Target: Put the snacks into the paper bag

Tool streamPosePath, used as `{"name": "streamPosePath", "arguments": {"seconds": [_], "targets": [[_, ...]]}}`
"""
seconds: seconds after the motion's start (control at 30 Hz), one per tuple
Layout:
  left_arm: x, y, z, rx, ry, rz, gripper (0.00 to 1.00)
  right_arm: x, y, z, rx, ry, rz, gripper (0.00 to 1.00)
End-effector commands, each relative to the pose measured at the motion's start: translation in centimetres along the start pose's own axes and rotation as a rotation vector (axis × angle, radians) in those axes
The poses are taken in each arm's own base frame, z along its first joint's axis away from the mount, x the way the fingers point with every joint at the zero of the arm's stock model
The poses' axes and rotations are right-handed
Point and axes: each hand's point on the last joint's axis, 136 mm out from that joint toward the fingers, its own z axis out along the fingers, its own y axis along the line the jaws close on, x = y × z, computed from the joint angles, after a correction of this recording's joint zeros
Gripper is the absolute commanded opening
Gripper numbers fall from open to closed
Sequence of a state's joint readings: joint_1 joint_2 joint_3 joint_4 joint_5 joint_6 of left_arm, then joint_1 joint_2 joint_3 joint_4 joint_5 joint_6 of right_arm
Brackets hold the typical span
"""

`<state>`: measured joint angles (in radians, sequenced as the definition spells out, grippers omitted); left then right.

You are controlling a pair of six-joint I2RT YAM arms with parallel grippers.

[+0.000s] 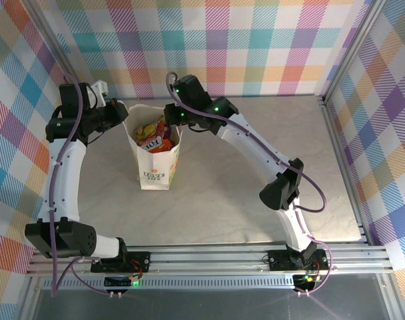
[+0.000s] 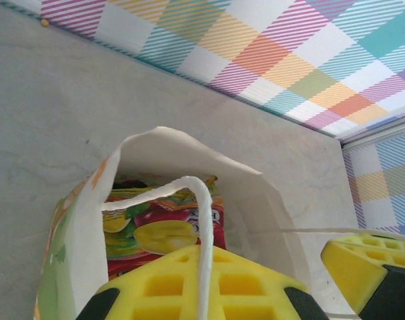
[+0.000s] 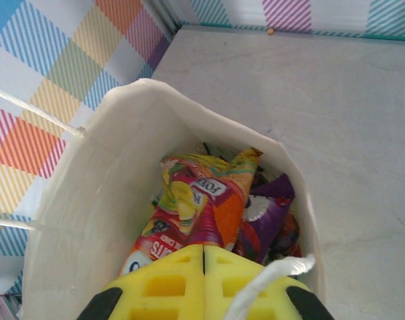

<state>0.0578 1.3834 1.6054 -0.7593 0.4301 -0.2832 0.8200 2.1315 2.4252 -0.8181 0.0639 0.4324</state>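
Note:
The white paper bag (image 1: pixel 156 167) stands upright on the table with its mouth open. Snacks (image 1: pixel 152 137) lie inside it: a red and yellow packet (image 2: pixel 162 233), plus orange and purple packets (image 3: pixel 209 200). My left gripper (image 1: pixel 124 115) is at the bag's left rim. In its wrist view this gripper (image 2: pixel 204 252) is shut, with a white cord handle (image 2: pixel 204 200) running down between the fingers. My right gripper (image 1: pixel 170 119) is at the right rim, also shut (image 3: pixel 204 248). The other cord handle (image 3: pixel 276 273) crosses its right finger, and a taut cord (image 2: pixel 316 231) leads to it.
Grey tabletop (image 1: pixel 256 200) spreads to the right and in front of the bag. Plaid walls close in the back and both sides. A metal frame post (image 1: pixel 342 167) runs along the right, and a rail (image 1: pixel 209 257) carries the arm bases at the near edge.

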Motion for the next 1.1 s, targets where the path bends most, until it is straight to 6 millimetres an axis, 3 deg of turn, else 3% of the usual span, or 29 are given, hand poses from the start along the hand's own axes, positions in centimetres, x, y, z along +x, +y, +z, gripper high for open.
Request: {"name": "streamPosePath", "arguments": {"seconds": [0.0,0.2,0.6,0.8,0.93,1.07], "targets": [[-2.9,-4.2,-1.7,0.086,-0.111,0.058,0.00,-4.5,0.2,-6.5,-0.024,-0.146,-0.004,0.03],[-2.8,-6.4,-0.2,0.105,-0.122,0.069,0.00,-5.7,-2.1,-10.2,0.035,-0.190,-0.017,0.03],[-1.5,-11.6,3.6,0.155,-0.096,0.118,0.00,-5.1,-10.8,-15.0,0.139,-0.231,0.107,0.05],[0.0,-11.5,4.2,0.132,-0.098,0.128,0.00,-4.8,-13.3,-14.5,0.176,-0.196,0.130,0.06],[1.0,-10.9,4.3,0.122,-0.090,0.131,0.00,-2.9,-15.2,-12.9,0.206,-0.130,0.174,0.09],[1.4,-10.4,4.2,0.110,-0.099,0.140,0.01,-1.4,-15.3,-11.8,0.172,-0.090,0.198,0.11]]}}
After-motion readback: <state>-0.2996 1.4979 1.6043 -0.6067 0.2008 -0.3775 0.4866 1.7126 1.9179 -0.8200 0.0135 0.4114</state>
